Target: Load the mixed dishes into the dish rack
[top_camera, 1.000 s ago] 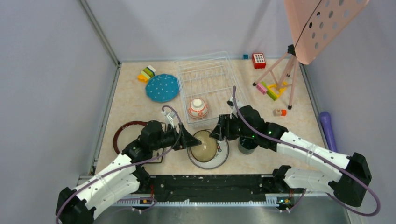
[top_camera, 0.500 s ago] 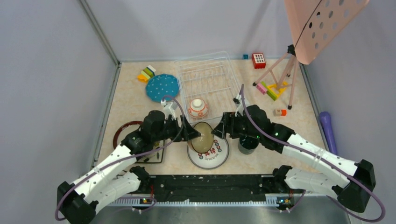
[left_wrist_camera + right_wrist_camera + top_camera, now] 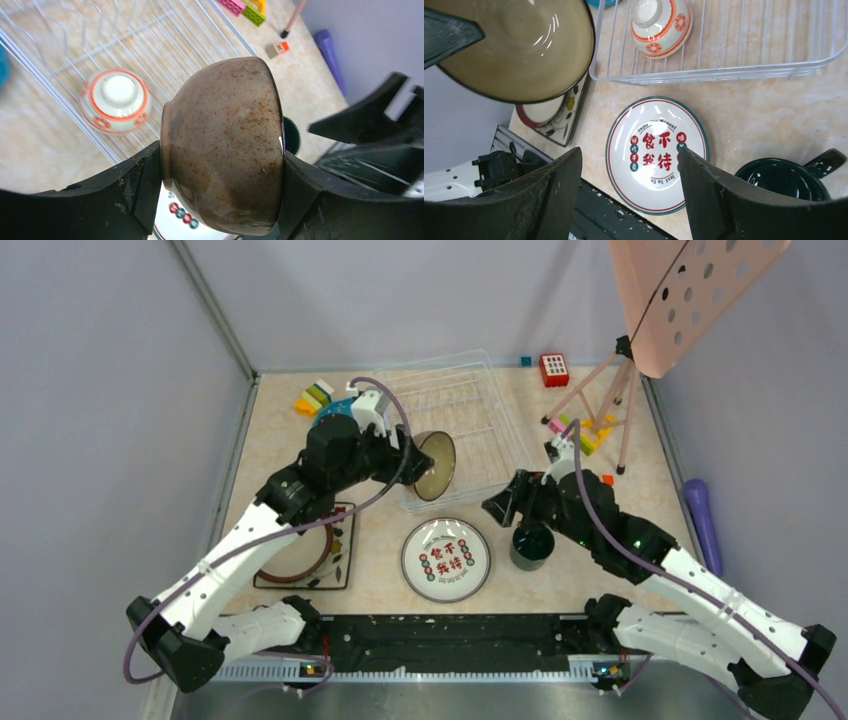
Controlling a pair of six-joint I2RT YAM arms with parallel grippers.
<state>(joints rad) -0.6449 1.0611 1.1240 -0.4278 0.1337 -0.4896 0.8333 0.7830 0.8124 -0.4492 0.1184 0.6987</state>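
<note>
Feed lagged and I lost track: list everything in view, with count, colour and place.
dish rack: one, white wire, far centre
orange-white bowl: one, upside down inside rack, near left corner
brown bowl: one, speckled, held over rack's near end
green-rimmed plate: one, red characters, near centre
mug: one, dark green, right of that plate
blue plate: one, left of rack, mostly hidden
square plate: one, leaf-patterned, near left
red-rimmed dish: one, on square plate
toy blocks: several, mixed colours, either side of rack
pink board: one, on tripod, far right
purple object: one, right edge
left hand: one, black, shut on brown bowl
right hand: one, black, open, above and just behind mug
</note>
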